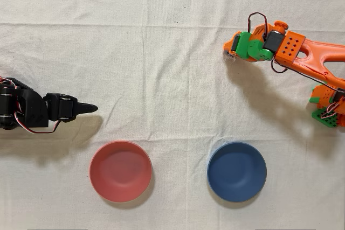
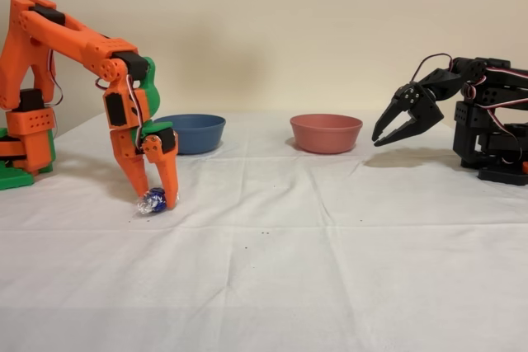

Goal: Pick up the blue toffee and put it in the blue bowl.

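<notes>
Pinching the blue toffee (image 2: pixel 154 199) on the cloth, the orange fingers (image 2: pixel 148 191) grip it — blue bowl (image 2: pixel 191 133) behind.

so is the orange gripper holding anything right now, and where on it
The orange arm's gripper has its two fingertips closed around the tiny shiny dark-blue foil toffee, gripping the round body; the clear wrapper tail sticks out at the left.

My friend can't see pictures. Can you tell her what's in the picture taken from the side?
An orange robot arm reaches down to a white cloth, its gripper closed around a tiny shiny blue toffee at cloth level. Behind it sit a blue bowl and a pink-red bowl, and a black arm stands idle at the right.
</notes>
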Controlling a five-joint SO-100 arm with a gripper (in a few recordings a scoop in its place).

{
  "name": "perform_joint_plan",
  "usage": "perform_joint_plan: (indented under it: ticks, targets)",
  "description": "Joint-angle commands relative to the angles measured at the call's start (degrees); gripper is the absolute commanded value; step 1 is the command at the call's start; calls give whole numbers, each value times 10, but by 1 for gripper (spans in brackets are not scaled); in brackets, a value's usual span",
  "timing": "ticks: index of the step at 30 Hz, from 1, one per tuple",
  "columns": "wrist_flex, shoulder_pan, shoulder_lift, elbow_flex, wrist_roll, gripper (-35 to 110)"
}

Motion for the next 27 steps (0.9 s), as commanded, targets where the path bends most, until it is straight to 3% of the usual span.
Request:
perform_joint_plan:
  ticks: [1,11,27]
  targets:
    - [11,1,52,-11,-19,14]
    - [78,-72,195,14,-33,13]
    - [179,-316,378,41,25,13]
